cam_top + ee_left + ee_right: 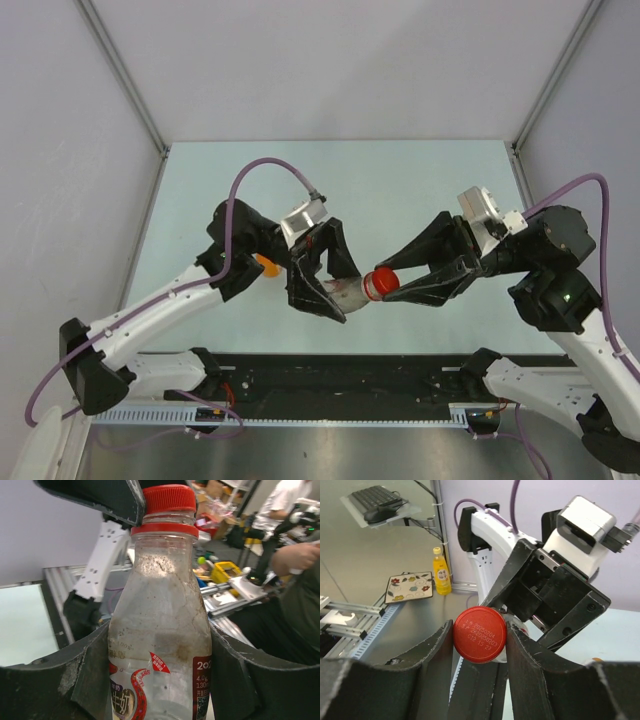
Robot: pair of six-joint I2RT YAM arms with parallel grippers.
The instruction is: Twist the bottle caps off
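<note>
My left gripper (346, 296) is clenching the clear, red-labelled bottle (160, 630) at centre frame; it is carrying only streaky residue inside. My right gripper (385, 283) is grasping its red cap (480, 640), still seated.

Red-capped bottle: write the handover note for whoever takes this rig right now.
Left end effector: shut on the body of the labelled bottle, held roughly level between the arms.
Right end effector: shut on the red cap.
Done: bottle gripped at both ends; the cap sits fully on the neck, not off yet.
Left: twist this cap off. The orange bottle, cap on, stands upright farther off, seen from the right wrist. Another orange object is on the table, partly hidden by the left arm.
</note>
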